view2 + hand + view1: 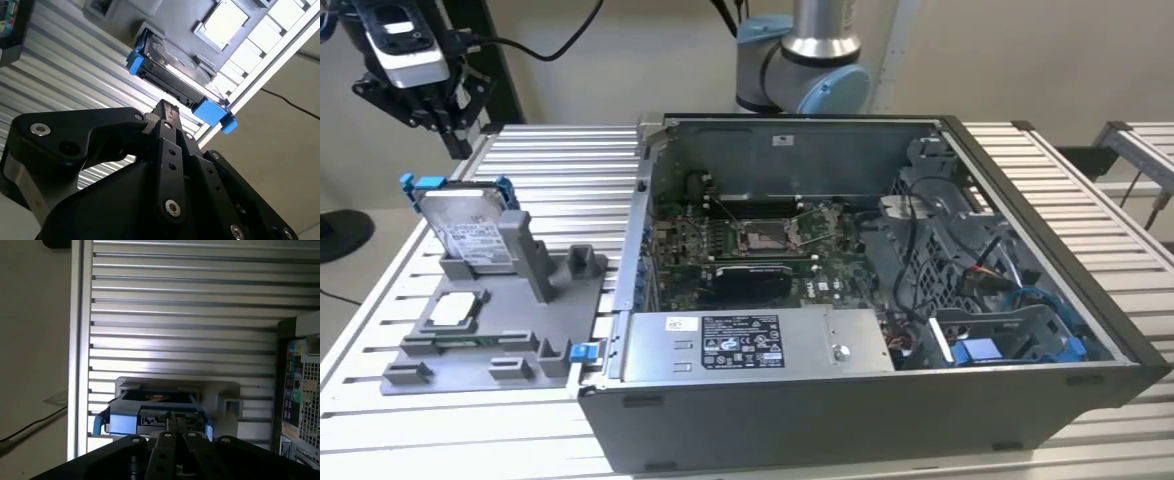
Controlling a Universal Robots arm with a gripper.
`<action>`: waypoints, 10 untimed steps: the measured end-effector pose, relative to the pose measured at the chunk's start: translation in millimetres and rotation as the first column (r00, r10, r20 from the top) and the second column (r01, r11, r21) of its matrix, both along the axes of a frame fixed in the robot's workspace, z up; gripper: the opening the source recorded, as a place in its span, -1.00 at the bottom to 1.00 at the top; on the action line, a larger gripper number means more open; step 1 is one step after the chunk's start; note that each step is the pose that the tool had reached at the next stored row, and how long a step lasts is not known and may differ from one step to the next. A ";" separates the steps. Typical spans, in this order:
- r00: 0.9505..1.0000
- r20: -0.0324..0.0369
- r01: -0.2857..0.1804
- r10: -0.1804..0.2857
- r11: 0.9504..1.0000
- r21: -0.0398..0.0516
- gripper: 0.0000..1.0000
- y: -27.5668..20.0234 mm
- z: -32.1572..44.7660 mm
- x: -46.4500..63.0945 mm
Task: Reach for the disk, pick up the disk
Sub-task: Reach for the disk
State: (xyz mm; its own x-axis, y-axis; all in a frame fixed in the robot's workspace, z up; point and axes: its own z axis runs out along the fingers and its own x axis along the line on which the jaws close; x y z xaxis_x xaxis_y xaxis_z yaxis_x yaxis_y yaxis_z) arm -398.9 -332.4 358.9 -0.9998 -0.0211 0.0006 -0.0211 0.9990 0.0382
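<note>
The disk [464, 226] is a silver-grey drive with a white label in a blue bracket. It stands tilted in a grey holder [520, 335] at the exterior view's left. My gripper [451, 135] hangs above and behind it, well apart from it, with its black fingers drawn together on nothing. In both wrist views the fingertips point at the disk's near edge [172, 82] [150, 415] between the blue bracket ends, with a gap between them. The gripper [167, 106] [175, 426] looks shut there too.
An open computer case [1067, 330] fills the middle and the exterior view's right, with a grey power-supply box [747, 345] at its front. A small square silver chip [454, 310] lies on the holder. Everything rests on a ribbed aluminium table [560, 160]. The arm's base [807, 60] stands behind the case.
</note>
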 end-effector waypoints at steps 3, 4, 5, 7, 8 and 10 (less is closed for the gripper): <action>1.000 0.000 -0.001 0.001 1.000 0.000 -1.00 -5.0 0.0 -7.5; 1.000 0.000 -0.001 0.001 1.000 0.000 -1.00 -7.6 0.0 -9.7; 1.000 0.000 -0.001 0.001 1.000 0.000 -1.00 -10.8 0.0 -11.5; 1.000 0.000 -0.001 0.001 1.000 0.000 -1.00 -17.6 0.0 -15.0; 1.000 0.000 -0.001 0.001 1.000 0.000 -1.00 -20.3 0.0 -16.7; 1.000 0.000 -0.001 0.001 1.000 0.000 -1.00 -23.2 0.0 -19.8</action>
